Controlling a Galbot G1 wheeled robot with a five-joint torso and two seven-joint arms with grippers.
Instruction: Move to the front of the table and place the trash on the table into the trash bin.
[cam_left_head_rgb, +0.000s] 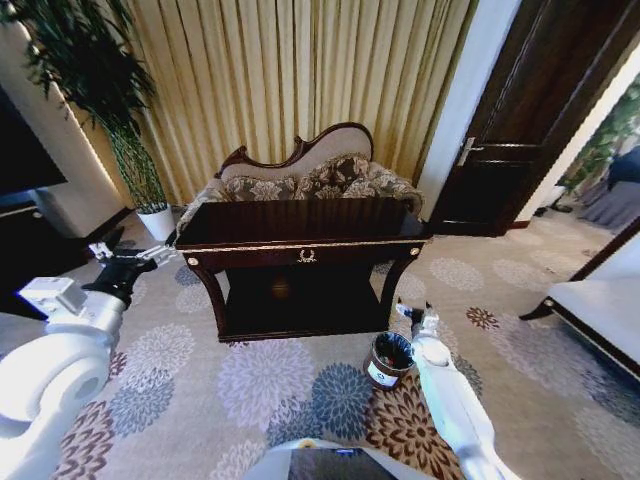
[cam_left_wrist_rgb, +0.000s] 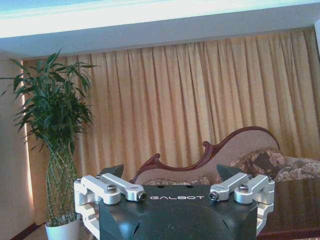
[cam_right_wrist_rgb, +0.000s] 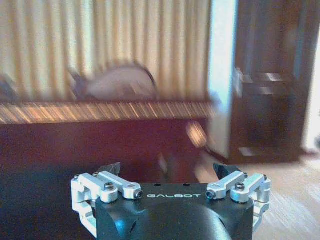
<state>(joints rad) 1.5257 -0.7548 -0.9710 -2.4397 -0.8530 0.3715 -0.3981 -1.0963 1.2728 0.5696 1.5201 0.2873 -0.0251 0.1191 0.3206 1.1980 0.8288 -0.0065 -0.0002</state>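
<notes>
The table (cam_left_head_rgb: 300, 228) stands before the robot, its dark top bare of visible trash. The trash bin (cam_left_head_rgb: 389, 358) sits on the carpet near its front right leg. The left gripper (cam_left_head_rgb: 130, 255) hovers beside the table's left end, fingers spread, empty. The right gripper (cam_left_head_rgb: 415, 314) hangs just above the bin, fingers spread, empty.

Dark glossy table (cam_left_head_rgb: 300, 225) with gold trim, dark-brown trash bin (cam_left_head_rgb: 388, 358), floral carpet (cam_left_head_rgb: 260, 385)

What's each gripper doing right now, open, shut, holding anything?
Left gripper: open, empty, raised near the table's left end.
Right gripper: open, empty, low beside the trash bin.
</notes>
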